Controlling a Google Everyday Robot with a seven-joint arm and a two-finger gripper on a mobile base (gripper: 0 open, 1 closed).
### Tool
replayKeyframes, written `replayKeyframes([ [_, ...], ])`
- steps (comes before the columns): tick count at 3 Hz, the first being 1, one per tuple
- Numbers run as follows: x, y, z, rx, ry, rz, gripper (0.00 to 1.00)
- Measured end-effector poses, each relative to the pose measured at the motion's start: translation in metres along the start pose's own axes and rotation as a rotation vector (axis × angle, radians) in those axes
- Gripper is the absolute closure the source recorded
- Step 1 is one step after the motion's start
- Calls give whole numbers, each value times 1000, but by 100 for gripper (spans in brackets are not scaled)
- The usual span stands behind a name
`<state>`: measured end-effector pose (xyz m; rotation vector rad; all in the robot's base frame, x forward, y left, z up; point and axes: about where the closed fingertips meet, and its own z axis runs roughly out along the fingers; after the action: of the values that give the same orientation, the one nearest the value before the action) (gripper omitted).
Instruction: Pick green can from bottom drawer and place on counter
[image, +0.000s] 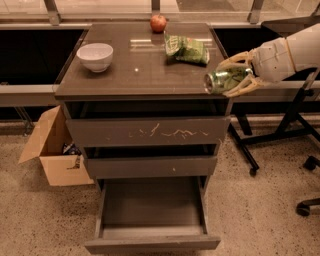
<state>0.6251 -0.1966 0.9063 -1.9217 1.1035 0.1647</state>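
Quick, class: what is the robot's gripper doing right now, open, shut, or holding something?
The gripper is shut on the green can, held sideways near the counter at its right front corner.

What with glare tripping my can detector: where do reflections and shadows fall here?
Camera view: the counter mirrors bright light along its far edge, beside the apple and bag; the can, held in the hand off the counter's right front corner, glints; the bottom drawer is shaded at its back.
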Motion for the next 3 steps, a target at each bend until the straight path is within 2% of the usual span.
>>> replayKeyframes([
  [1, -5, -30, 9, 49, -48, 11, 100],
  [2, -19, -81, 30, 87, -95, 26, 100],
  [3, -27, -107, 50, 93, -116, 70, 100],
])
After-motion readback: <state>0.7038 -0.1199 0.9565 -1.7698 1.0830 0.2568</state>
